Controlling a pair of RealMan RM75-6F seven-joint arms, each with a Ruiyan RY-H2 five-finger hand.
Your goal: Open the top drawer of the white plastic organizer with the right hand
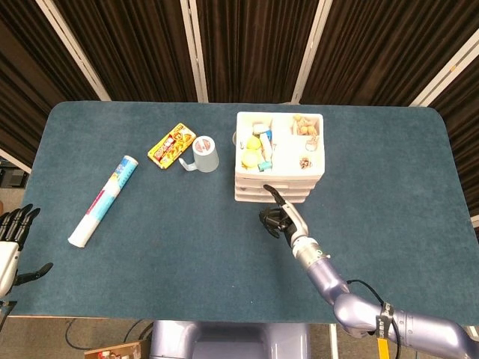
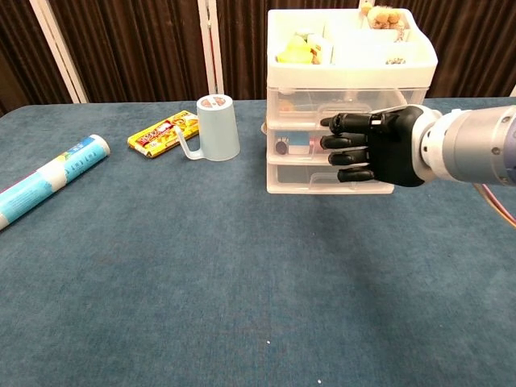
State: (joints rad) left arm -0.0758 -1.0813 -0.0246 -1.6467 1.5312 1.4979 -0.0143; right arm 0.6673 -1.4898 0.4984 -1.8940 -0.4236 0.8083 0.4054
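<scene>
Before the white plastic organizer [image 2: 347, 105], the empty right hand [image 2: 372, 147] hovered, fingers loosely apart, top drawer [image 2: 347, 106] unopened.

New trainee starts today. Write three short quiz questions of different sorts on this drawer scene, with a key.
1. True or false: the top drawer of the white organizer is already pulled out.
2. Multiple choice: which thing stands closest to the organizer's left side in the chest view? A) paper roll B) pale blue mug C) snack packet
3. Fill in: the right hand is in front of the organizer's ____ face.

Key: 1 false, all drawers sit flush. 2 B. 3 front, at about middle-drawer height, holding nothing visible.
</scene>
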